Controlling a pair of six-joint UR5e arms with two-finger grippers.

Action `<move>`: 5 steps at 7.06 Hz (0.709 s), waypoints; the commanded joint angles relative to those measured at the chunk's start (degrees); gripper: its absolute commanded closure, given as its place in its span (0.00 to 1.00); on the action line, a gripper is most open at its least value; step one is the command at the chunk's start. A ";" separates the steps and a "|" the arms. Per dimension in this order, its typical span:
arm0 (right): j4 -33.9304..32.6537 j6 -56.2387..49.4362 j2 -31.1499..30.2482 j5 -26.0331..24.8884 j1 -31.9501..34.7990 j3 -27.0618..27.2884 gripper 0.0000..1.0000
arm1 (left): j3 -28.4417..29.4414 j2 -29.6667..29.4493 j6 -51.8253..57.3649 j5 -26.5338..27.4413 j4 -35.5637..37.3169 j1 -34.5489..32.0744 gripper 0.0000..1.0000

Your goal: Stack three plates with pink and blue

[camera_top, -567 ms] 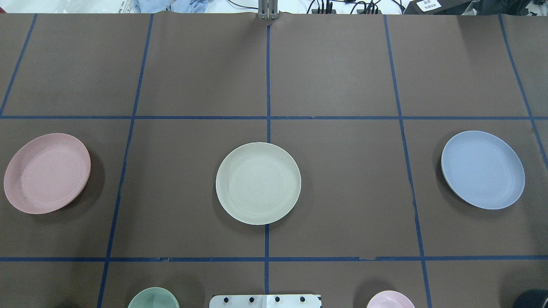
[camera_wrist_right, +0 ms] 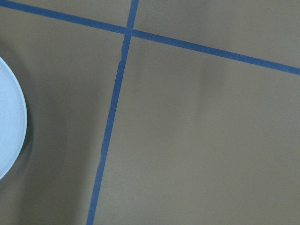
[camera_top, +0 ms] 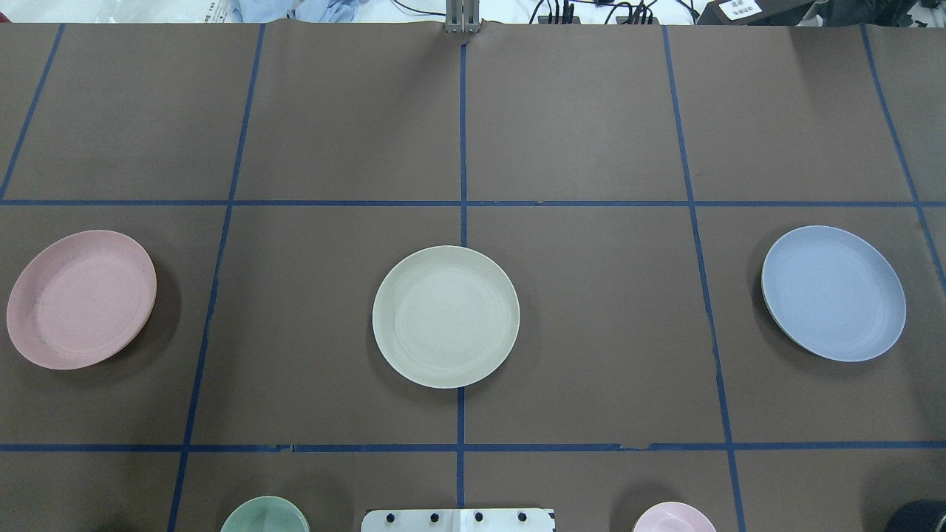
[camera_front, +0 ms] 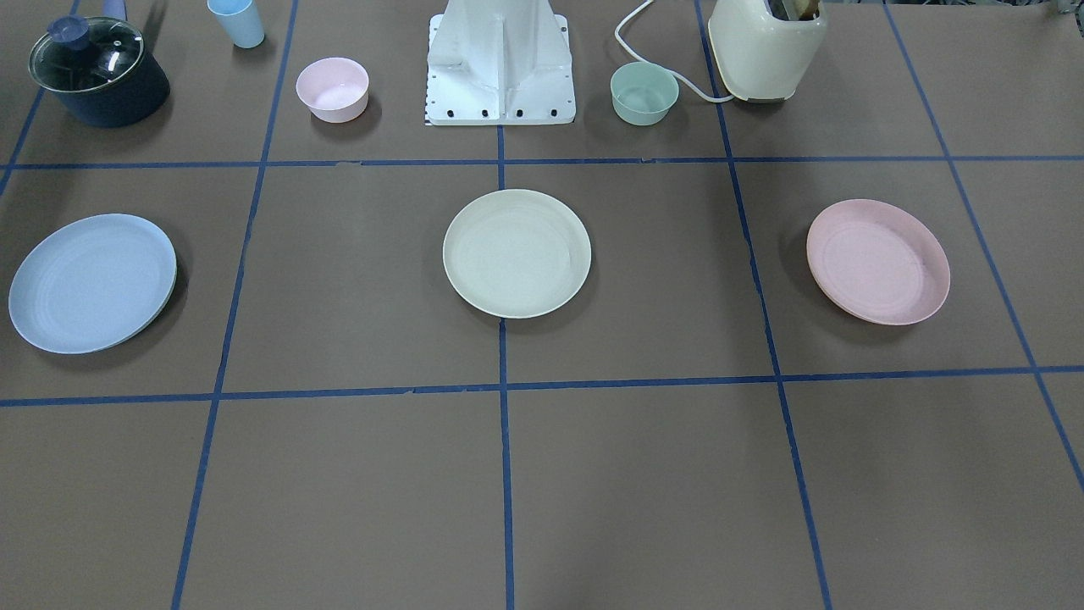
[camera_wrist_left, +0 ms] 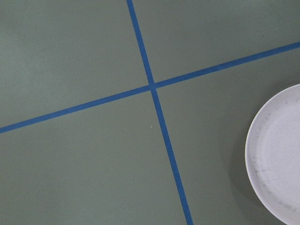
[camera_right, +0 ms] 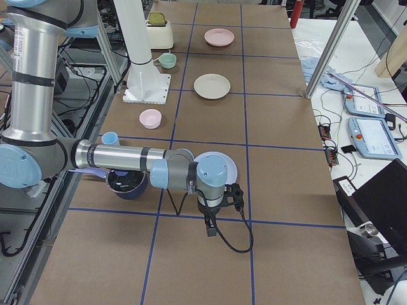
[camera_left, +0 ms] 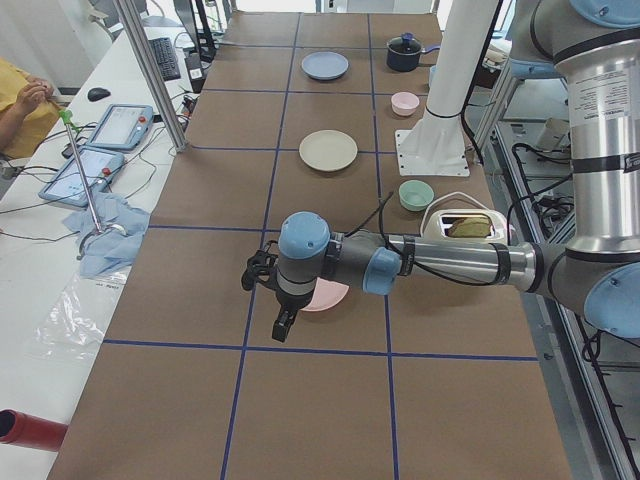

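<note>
Three plates lie apart in a row on the brown table. The pink plate (camera_top: 81, 299) is at the left, the cream-white plate (camera_top: 446, 316) in the middle, the blue plate (camera_top: 834, 293) at the right. My left gripper (camera_left: 283, 323) shows only in the exterior left view, hanging above the table beside the pink plate (camera_left: 328, 296); I cannot tell if it is open. My right gripper (camera_right: 210, 226) shows only in the exterior right view, beside the blue plate (camera_right: 224, 166); I cannot tell if it is open. Each wrist view shows just a plate edge.
Near the robot base (camera_front: 500, 63) stand a green bowl (camera_front: 644, 93), a small pink bowl (camera_front: 333, 89), a dark lidded pot (camera_front: 97, 72), a blue cup (camera_front: 237, 21) and a cream toaster (camera_front: 766, 47). Blue tape lines grid the table.
</note>
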 commanded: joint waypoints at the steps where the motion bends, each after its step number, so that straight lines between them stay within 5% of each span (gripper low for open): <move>1: -0.04 0.51 1.03 2.10 0.00 0.59 0.00 | 0.41 -0.01 -0.69 0.31 -6.11 0.95 0.00; 2: 2.23 0.34 1.04 7.43 0.00 1.64 0.00 | -0.02 -0.27 -2.52 -0.04 -9.37 0.87 0.00; 5: 16.44 2.35 0.08 7.75 0.00 1.65 0.00 | 1.46 -1.86 -4.12 0.48 -32.17 0.87 0.00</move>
